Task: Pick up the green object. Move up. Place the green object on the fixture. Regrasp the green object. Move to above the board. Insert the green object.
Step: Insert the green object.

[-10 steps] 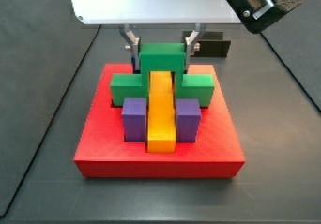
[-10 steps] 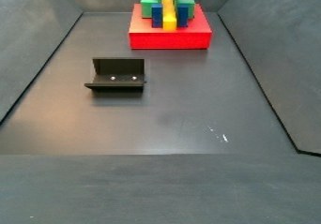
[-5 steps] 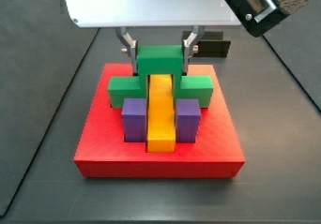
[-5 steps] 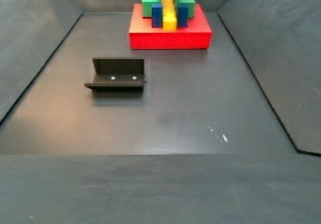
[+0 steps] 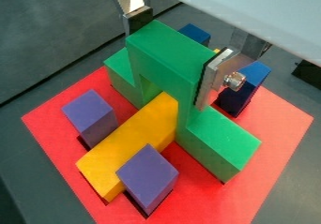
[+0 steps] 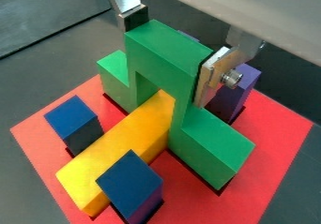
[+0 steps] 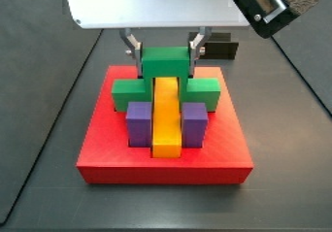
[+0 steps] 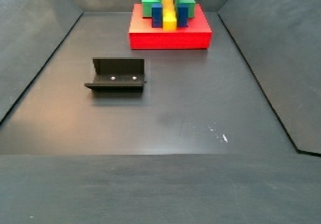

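Observation:
The green object (image 7: 165, 63) sits on the red board (image 7: 130, 156), its raised centre block straddling the middle of the yellow bar (image 7: 166, 117) and its side arms resting low on either side. My gripper (image 7: 165, 48) hangs over it, one finger on each flank of the centre block. Both wrist views show the green object (image 5: 170, 64) (image 6: 166, 64) between the silver plates of the gripper (image 5: 175, 54) (image 6: 174, 50), which is shut on it. The fixture (image 8: 116, 75) stands apart on the dark floor, and it also shows behind the board as the fixture (image 7: 223, 49).
Two purple blocks (image 7: 138, 121) (image 7: 195, 121) flank the near part of the yellow bar. Two blue blocks (image 5: 247, 82) (image 5: 194, 33) stand behind the green arms. Sloping dark walls (image 8: 38, 68) enclose the floor.

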